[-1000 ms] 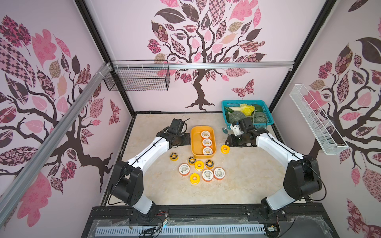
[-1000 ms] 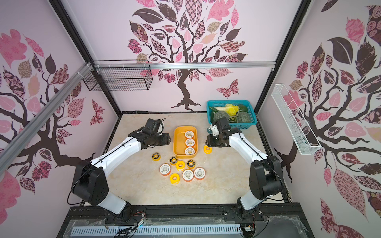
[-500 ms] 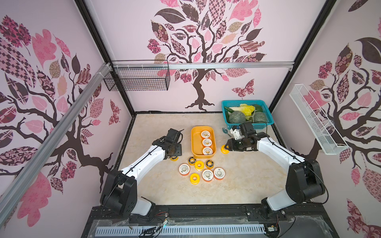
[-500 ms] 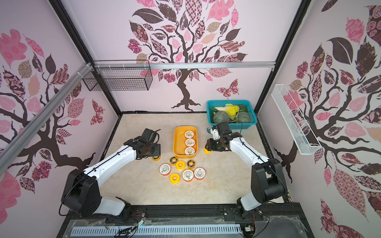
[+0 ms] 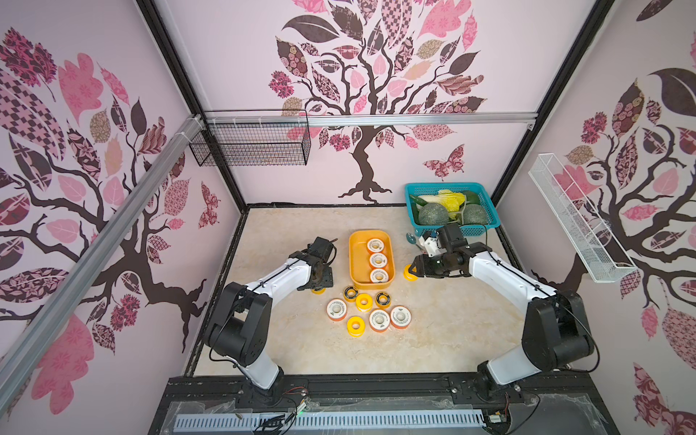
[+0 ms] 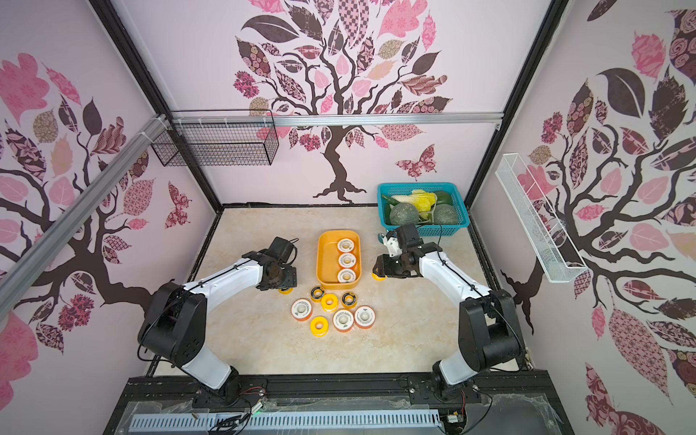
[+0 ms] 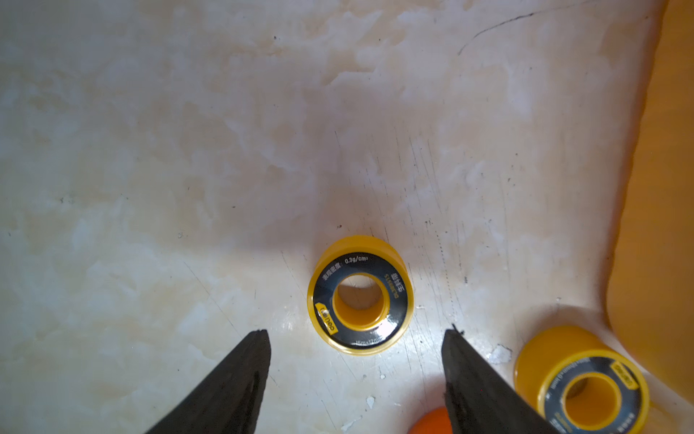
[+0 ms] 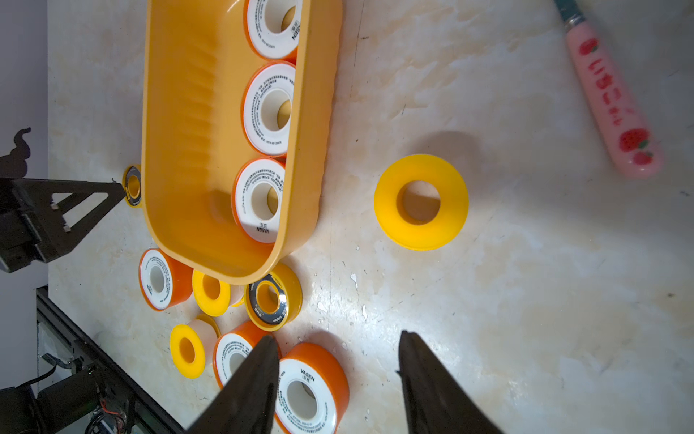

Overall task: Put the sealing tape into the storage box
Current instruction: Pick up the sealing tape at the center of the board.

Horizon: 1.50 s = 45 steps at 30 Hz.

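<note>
The yellow-orange storage box (image 5: 352, 263) (image 8: 311, 131) holds three white-faced sealing tape spools (image 5: 377, 260). Several more spools (image 5: 364, 302) lie in a cluster in front of it. My left gripper (image 5: 320, 280) (image 7: 356, 332) is open, low over the table left of the box. A black-faced yellow spool (image 7: 360, 295) lies just ahead of its fingertips (image 7: 259, 338), untouched. My right gripper (image 5: 414, 269) (image 8: 338, 335) is open and empty, right of the box. An all-yellow spool (image 5: 409, 272) (image 8: 420, 202) lies flat beyond its tips. A white-faced spool (image 8: 311, 390) sits beside one finger.
A teal basket (image 5: 486, 229) of vegetables stands at the back right, close behind my right arm. A teal spoon with a pink handle (image 8: 612, 105) lies between basket and box. A black wire basket (image 5: 250, 145) and a white one (image 5: 576, 222) hang on the walls.
My left gripper has pulled away from the box's side toward the front, come down over the black-faced spool and opened wider. My right gripper has dropped toward the lone yellow spool.
</note>
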Available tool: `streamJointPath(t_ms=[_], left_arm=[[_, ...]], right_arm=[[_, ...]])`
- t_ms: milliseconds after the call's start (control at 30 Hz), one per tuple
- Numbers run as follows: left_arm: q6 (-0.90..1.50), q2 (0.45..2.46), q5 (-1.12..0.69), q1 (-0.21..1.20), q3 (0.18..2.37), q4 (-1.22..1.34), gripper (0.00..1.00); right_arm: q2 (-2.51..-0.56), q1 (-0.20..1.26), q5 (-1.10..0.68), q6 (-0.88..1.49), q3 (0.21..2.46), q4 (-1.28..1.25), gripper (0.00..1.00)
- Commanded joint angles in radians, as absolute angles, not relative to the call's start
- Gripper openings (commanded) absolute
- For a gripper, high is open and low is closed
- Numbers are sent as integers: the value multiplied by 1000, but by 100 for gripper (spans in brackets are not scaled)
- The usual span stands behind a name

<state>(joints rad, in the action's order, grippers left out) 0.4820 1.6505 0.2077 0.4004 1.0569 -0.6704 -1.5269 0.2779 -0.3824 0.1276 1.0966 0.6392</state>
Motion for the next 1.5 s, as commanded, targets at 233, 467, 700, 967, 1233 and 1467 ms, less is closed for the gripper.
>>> streamJointPath(t_ms=[233,467,700,967,1233,1467], left_arm=[[477,1710,146,367,1080,-639,79],[474,1734,136,364,1088,-637,81],[479,1752,136,358,1092,-636,79],[474,1765,138,357,1092,-635,76],[474,1775,130,357,1097,-638,70],[474,1778,133,356,1095,-638,64]], right_arm=[[-1535,273,-416,130,1112,629,57],[-1545,276,-423,129,1120,635,58],[-1548,275,-430,127,1127,641,58],[-1550,275,-433,126,1128,643,58],[-1551,275,-437,127,1125,643,58],[-1553,274,-439,127,1123,640,59]])
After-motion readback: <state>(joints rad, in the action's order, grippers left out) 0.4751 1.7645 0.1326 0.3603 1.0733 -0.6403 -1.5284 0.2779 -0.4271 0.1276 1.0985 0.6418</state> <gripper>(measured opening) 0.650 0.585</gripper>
